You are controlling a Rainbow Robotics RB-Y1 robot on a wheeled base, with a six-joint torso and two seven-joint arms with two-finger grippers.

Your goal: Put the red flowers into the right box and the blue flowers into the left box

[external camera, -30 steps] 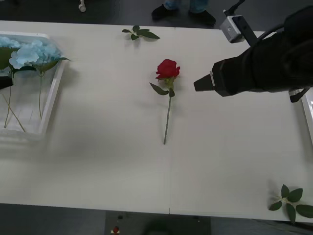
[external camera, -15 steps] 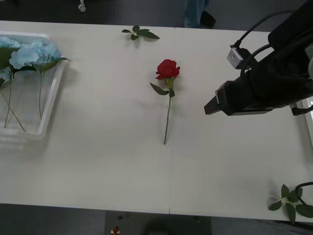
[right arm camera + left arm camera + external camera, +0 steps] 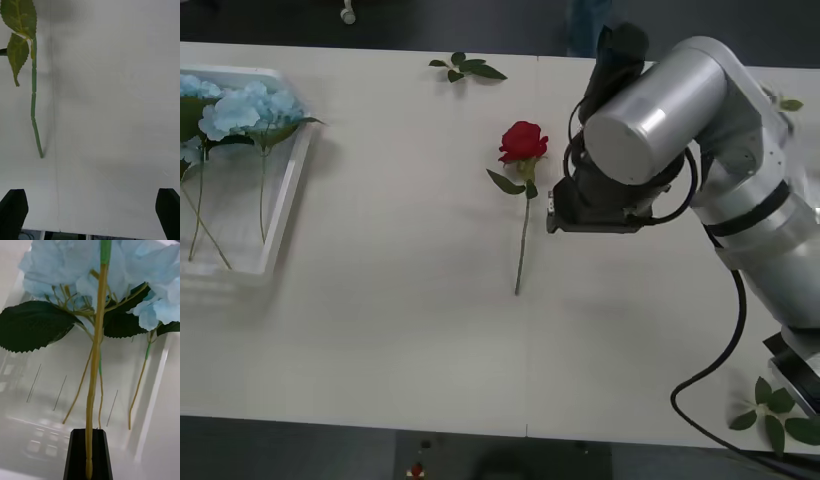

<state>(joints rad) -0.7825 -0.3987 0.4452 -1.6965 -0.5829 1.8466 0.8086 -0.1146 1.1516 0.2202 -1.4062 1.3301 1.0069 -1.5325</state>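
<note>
Right hand (image 3: 90,213), fingers spread, is being held beside one red rose (image 3: 523,142) left on the counter (image 3: 380,330); a blue flower (image 3: 93,273) is being gripped by the left hand (image 3: 88,453) over the left box (image 3: 280,215).

Silver rounded right arm (image 3: 710,150), black wrist, looping black cable, black fingers (image 3: 167,210)

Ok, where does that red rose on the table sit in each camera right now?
Front view: red rose at mid-table, head away from the robot, beside the right gripper.
Right wrist view: its green stem and leaves, beyond the open fingers.
Left wrist view: instead a blue flower, held by the left gripper over the left box.
Shared landmark: the stem's cut end.
</note>
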